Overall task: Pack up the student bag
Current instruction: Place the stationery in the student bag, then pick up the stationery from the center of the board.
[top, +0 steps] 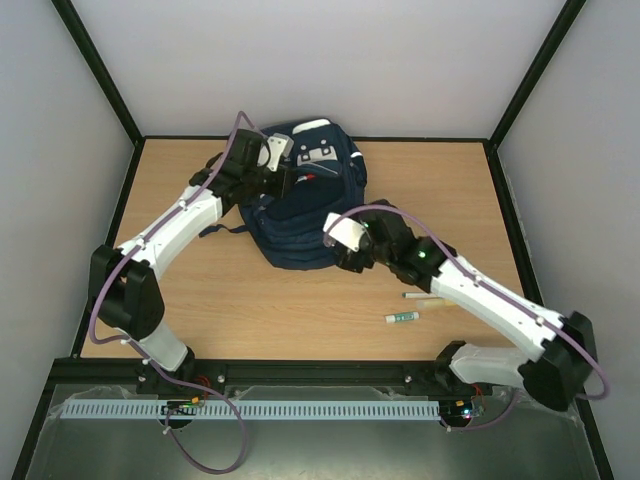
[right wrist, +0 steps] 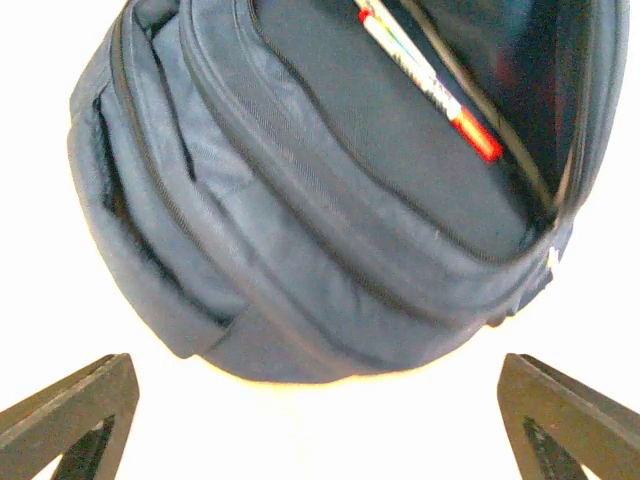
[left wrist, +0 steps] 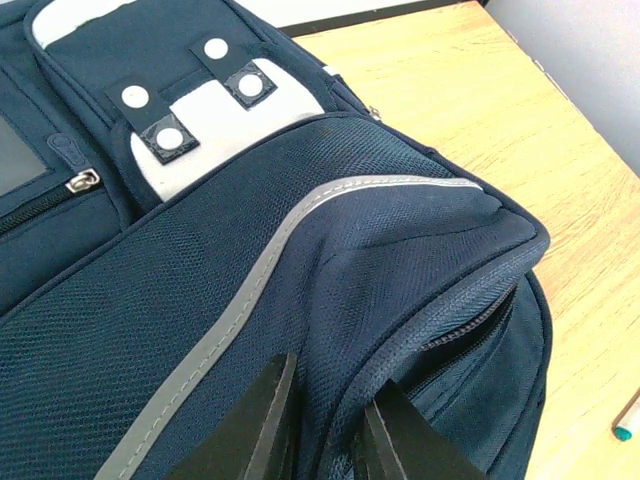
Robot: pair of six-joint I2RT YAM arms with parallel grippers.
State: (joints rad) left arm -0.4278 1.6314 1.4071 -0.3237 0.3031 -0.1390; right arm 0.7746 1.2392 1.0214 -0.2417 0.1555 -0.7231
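Observation:
The student bag (top: pixel 300 215) is a navy backpack with a grey stripe and white patches, lying at the back middle of the table. My left gripper (top: pixel 285 180) is shut on a fold of its fabric beside an open zipper; the left wrist view shows the gripper (left wrist: pixel 335 375) pinching the bag (left wrist: pixel 250 250). My right gripper (top: pixel 340 245) is open and empty just off the bag's near right side. In the right wrist view the gripper (right wrist: pixel 318 365) faces the bag (right wrist: pixel 300 200), and a red-tipped pen (right wrist: pixel 430 90) lies inside its open compartment.
A thin pen (top: pixel 422 296) and a green-and-white marker (top: pixel 401 318) lie on the wooden table (top: pixel 200 290) near my right arm. A marker tip (left wrist: pixel 628 420) shows at the lower right of the left wrist view. Walls enclose the table on three sides.

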